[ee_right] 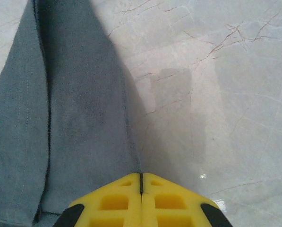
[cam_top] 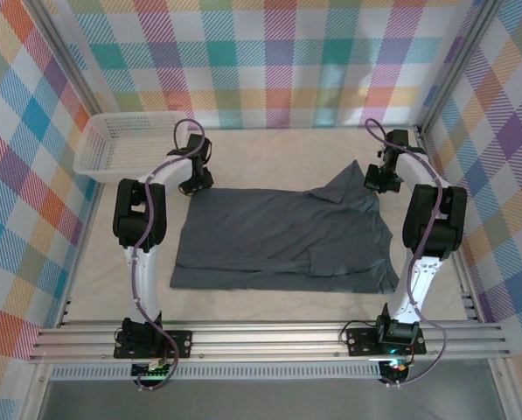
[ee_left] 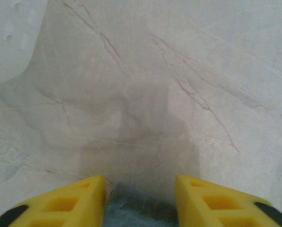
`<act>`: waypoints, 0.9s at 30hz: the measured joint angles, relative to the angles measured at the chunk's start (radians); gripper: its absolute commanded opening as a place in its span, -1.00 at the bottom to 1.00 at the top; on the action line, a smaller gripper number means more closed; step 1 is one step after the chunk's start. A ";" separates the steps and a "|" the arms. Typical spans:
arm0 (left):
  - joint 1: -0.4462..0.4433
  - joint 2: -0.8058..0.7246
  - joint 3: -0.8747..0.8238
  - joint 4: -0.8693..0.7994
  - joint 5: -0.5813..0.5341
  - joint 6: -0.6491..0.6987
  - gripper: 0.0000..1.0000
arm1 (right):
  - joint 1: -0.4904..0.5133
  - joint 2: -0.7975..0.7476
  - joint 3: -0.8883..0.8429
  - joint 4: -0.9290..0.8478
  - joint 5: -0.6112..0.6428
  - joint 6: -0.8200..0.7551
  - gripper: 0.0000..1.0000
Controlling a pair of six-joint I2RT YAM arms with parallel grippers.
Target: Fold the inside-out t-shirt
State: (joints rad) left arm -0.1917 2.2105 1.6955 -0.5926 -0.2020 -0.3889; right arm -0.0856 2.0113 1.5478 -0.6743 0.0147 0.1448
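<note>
The inside-out t-shirt (cam_top: 278,236), dark slate-grey, lies spread flat across the middle of the table. My left gripper (cam_top: 193,184) hovers low at its far left corner. In the left wrist view its yellow fingers (ee_left: 79,198) stand apart, and that corner of the shirt (ee_left: 136,210) lies between them with a gap on the right. My right gripper (cam_top: 381,179) is at the shirt's far right corner. Its fingers are pressed together (ee_right: 141,176) on the edge of the fabric (ee_right: 60,118), which rises slightly off the table there.
A white mesh basket (cam_top: 125,140) stands at the far left, just behind the left arm, and its blurred rim (ee_left: 8,38) is close ahead of the left gripper. The marbled table top (cam_top: 278,153) lies bare beyond the shirt. Frame posts and checked walls enclose the table.
</note>
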 measured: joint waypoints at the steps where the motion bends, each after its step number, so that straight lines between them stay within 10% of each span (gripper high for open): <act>1: 0.000 0.000 -0.002 0.003 0.000 -0.002 -0.83 | 0.000 0.000 0.000 0.000 0.000 0.000 -1.00; 27: 0.057 -0.207 -0.206 -0.008 0.050 -0.026 -1.00 | -0.130 -0.008 -0.114 0.088 -0.363 0.228 -1.00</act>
State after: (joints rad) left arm -0.1349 2.0033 1.4895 -0.6006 -0.1520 -0.4149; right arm -0.2153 2.0029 1.4342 -0.5861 -0.3481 0.3725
